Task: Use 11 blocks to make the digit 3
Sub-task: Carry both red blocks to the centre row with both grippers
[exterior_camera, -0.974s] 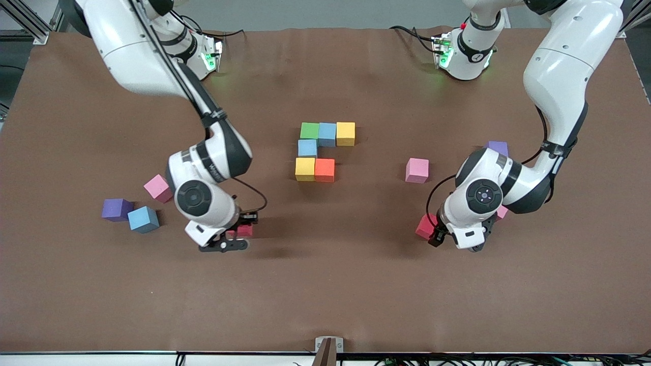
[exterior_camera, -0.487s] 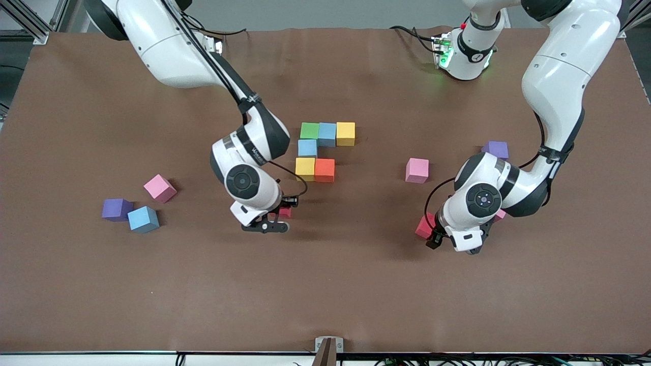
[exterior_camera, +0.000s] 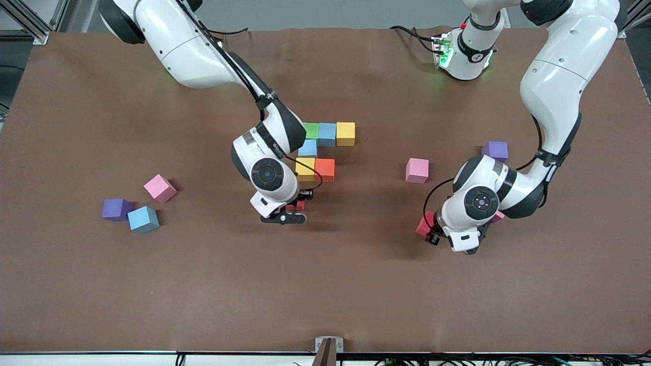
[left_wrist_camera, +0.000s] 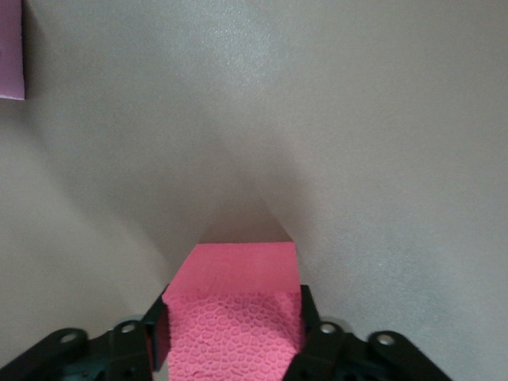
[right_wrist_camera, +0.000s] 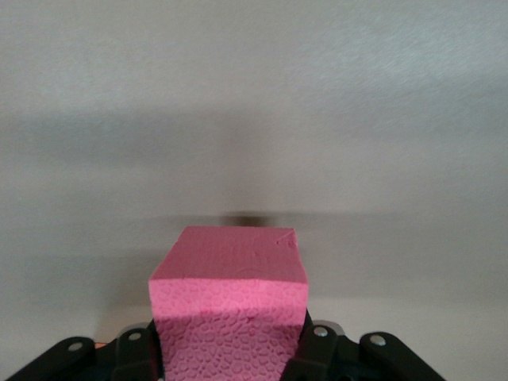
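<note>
Red blocks in both grippers: left gripper (exterior_camera: 470, 243) closing on a red block (left_wrist_camera: 234, 317) at table level, a pink cube (exterior_camera: 423, 225) close by; right gripper (exterior_camera: 291, 212) carrying its red block (right_wrist_camera: 230, 305) squarely over bare table (exterior_camera: 325, 284), just short of yellow block (exterior_camera: 305, 169) and orange block (exterior_camera: 325, 170).

The front camera looks down from high across the surface (exterior_camera: 356, 284), facing both arm bases. Each wrist camera sits close above its own claw, looking past the fingertips at a block and the surface just beneath, which the front view also covers.
</note>
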Controlling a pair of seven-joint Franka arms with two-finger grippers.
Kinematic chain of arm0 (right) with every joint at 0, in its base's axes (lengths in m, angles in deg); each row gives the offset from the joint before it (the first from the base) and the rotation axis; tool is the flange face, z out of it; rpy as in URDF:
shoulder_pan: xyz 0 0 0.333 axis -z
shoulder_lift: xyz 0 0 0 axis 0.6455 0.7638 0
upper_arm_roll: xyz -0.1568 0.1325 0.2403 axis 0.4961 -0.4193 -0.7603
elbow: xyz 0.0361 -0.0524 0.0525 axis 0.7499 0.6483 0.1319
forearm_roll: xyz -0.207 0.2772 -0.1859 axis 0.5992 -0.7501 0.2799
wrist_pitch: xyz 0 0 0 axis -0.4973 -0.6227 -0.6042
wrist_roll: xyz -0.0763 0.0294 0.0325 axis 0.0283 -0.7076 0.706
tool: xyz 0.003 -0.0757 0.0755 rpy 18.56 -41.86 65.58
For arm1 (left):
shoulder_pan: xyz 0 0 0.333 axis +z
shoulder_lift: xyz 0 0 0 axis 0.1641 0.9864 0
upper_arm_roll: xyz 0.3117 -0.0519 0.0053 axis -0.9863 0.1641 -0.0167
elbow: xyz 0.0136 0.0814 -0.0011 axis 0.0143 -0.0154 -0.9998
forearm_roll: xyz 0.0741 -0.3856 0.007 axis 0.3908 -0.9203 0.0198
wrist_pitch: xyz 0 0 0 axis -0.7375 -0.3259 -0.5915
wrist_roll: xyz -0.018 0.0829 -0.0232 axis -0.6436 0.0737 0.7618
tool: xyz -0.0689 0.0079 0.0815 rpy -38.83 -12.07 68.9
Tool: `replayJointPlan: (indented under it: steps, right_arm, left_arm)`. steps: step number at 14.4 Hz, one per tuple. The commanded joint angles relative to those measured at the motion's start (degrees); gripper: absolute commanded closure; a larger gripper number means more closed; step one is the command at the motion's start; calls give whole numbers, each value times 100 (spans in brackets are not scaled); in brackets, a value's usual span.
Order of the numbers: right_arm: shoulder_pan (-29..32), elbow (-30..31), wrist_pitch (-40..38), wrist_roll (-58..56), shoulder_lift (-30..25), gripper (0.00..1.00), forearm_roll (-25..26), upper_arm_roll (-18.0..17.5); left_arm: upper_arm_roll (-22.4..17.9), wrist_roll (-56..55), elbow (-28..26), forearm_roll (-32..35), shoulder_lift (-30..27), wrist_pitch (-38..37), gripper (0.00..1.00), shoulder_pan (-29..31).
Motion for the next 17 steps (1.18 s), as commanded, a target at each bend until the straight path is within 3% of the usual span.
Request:
replayJointPlan:
  steps: [1,3,6,12,17]
  right_arm:
    - [-185,-31,194,176,19,50,-140,58]
    - [-212,74,256,159,19,50,-132,58]
    - [-194,180,370,115,37,50,-114,58]
    - [-194,374,599,71,37,50,-96,58]
    - [-203,505,555,53,-7,50,-105,49]
  left_arm:
    - [39,-1,3,-106,-110,-101,68,18]
    - [205,-219,-15,-159,-189,-320,71,-25]
    - [750,-1446,-23,-185,-207,-426,71,-69]
    - [1313,-3532,-655,-98,-304,-164,71,-333]
    - [1357,-4632,-1017,473,-296,110,71,-728]
